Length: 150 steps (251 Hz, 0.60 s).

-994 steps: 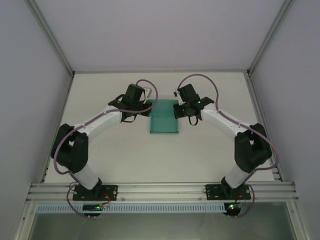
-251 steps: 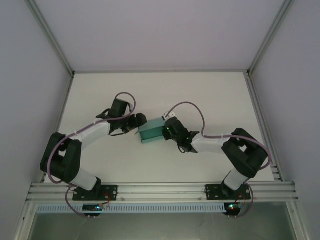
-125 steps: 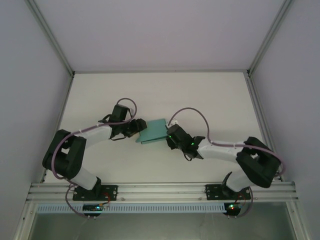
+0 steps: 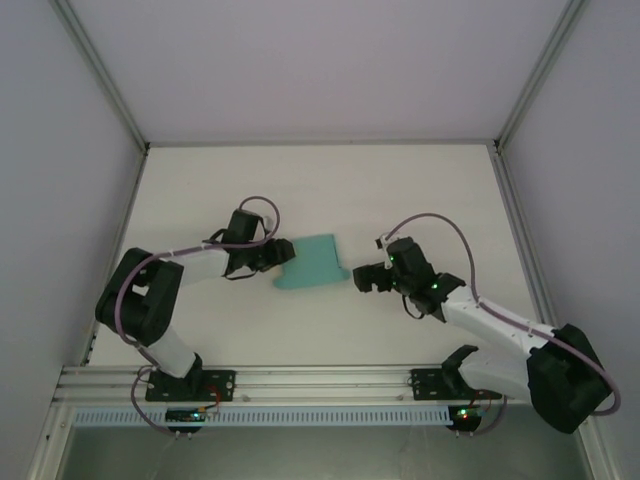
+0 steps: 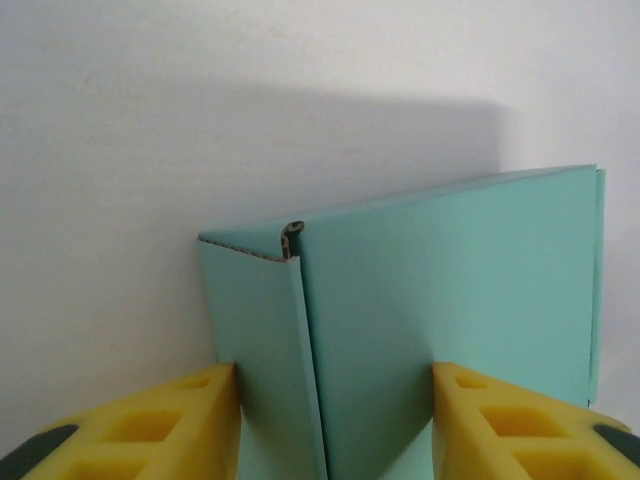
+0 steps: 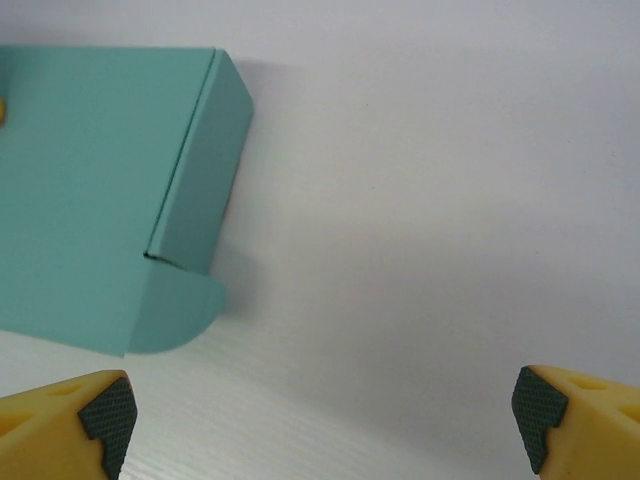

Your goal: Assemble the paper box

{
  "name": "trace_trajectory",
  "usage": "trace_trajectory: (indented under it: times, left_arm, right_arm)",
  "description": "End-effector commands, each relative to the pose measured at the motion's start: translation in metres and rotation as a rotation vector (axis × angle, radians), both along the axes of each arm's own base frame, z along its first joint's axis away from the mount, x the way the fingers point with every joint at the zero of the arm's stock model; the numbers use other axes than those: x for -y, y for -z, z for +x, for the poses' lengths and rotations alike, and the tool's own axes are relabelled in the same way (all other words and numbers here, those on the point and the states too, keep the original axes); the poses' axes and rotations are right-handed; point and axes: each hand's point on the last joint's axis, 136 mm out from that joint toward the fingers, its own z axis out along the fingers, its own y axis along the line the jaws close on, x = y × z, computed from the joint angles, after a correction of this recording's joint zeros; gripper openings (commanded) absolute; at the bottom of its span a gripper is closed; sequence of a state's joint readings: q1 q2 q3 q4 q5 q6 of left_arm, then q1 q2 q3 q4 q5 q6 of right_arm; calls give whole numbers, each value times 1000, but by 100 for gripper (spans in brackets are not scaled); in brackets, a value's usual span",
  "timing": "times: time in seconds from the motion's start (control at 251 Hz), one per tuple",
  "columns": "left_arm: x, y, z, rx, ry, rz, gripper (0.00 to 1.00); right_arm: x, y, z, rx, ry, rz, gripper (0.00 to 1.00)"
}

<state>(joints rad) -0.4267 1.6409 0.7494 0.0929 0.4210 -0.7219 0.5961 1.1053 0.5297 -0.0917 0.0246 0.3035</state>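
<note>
The paper box point(image 4: 315, 260) is a teal card box, partly folded, in the middle of the white table. My left gripper point(image 4: 279, 255) is at its left end. In the left wrist view the box point(image 5: 440, 290) fills the gap of the left gripper point(image 5: 335, 372), a folded corner ridge pointing away, both yellow fingers point(image 5: 200, 420) against the card. My right gripper point(image 4: 361, 278) stands open just right of the box, apart from it. In the right wrist view the box point(image 6: 90, 180) lies at upper left, a rounded flap on its near corner; the right gripper point(image 6: 320, 405) holds nothing.
The white table point(image 4: 330, 190) has bare room behind and to both sides of the box. Grey enclosure walls and metal posts point(image 4: 100, 80) close it in. An aluminium rail point(image 4: 320, 380) with both arm bases runs along the near edge.
The right gripper let go of the box, opened wide and drew back to the right. The left jaws opened wider around the box's left end. The box shifted slightly right.
</note>
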Motion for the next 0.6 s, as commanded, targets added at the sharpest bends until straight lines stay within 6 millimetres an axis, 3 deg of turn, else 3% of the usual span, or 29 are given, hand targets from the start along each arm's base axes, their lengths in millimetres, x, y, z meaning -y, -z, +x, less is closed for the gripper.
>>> trace_trajectory:
  times: [0.0,0.148,0.351,0.595]
  left_arm:
    - [-10,40,-19,-80,12,38,45]
    - [-12,43,-15,-64,-5,-25,39]
    - [-14,31,-16,-17,-13,-221,39]
    - [-19,28,-21,18,-9,-304,35]
  right_arm:
    - [-18,-13,4,-47,-55,138,99]
    - [-26,-4,16,-197,-40,190,99]
    - [-62,4,34,-352,-82,338,99]
    - [-93,10,48,-446,-112,455,97]
